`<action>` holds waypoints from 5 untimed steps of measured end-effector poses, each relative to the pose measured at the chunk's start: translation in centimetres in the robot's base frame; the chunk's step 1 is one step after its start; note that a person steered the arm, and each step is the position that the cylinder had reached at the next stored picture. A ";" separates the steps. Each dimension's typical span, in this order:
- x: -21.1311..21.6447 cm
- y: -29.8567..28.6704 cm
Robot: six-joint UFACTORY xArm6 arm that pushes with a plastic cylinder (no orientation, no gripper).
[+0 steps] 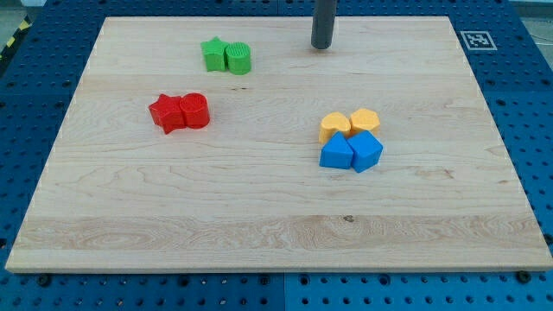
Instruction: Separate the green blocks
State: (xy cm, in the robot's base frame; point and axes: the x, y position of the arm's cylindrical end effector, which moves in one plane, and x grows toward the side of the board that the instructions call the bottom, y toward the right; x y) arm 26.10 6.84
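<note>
Eight, counting the blocks lying on the wooden board (259, 216), and grouping them as three clusters. Finding the green pair near the view's top, left of centre: seeing a green star (212, 53) on the view's left and a green cylinder (238, 59) on its right, touching side to side and not yet parted. Holding my tip (321, 45) at the view's top, just right of centre, on the same level as the green pair but well apart from it, off to the right of the green cylinder and touching no block. Working with a bare dark rod in place of a pincer, so reporting nothing opening, closing or clamping. Noting a red star (167, 113) and a red cylinder (195, 111) pressing together below the green pair, toward the view's left. Noting, right of centre, two yellow blocks (334, 127) (365, 119) sitting side by side, with two blue blocks (336, 154) (366, 150) sitting just below and touching them; not making out those shapes for certain. Seeing a blue pegboard table (527, 104) surrounding the board, and a black-and-white marker (476, 39) lying at the board's top right corner.
</note>
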 end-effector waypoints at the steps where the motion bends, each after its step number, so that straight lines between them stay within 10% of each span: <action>1: 0.1 -0.3; 5: -0.7 -9.2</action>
State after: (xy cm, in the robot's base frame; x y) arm 25.43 -2.41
